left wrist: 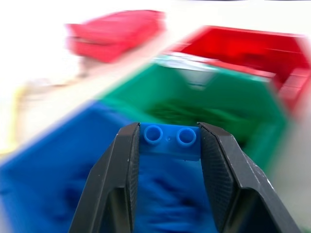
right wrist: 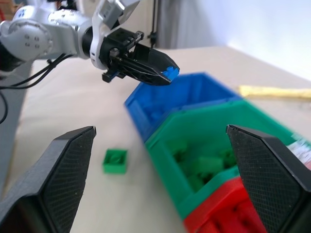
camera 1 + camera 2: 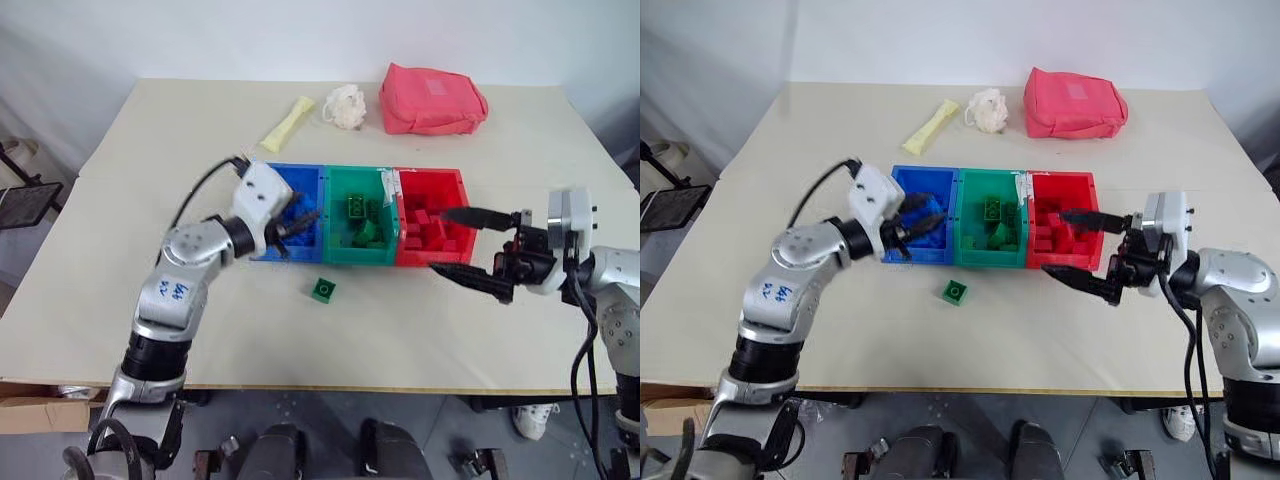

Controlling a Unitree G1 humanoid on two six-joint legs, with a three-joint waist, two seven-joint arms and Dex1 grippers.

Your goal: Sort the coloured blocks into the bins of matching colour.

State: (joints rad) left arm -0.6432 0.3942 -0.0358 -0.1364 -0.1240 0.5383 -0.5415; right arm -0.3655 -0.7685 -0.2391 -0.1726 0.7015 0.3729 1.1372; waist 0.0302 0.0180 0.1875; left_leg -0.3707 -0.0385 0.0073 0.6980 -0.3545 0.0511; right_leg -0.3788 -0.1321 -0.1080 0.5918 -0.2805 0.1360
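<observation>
Above the blue bin (image 3: 290,215), the left pincer (image 1: 169,145) is clamped on a small blue block (image 1: 170,140), seemingly to drop it in, while the right pincer (image 3: 458,243) gapes wide near the red bin (image 3: 430,228), one green block (image 3: 322,290) waiting on the desk (image 3: 420,330).
</observation>
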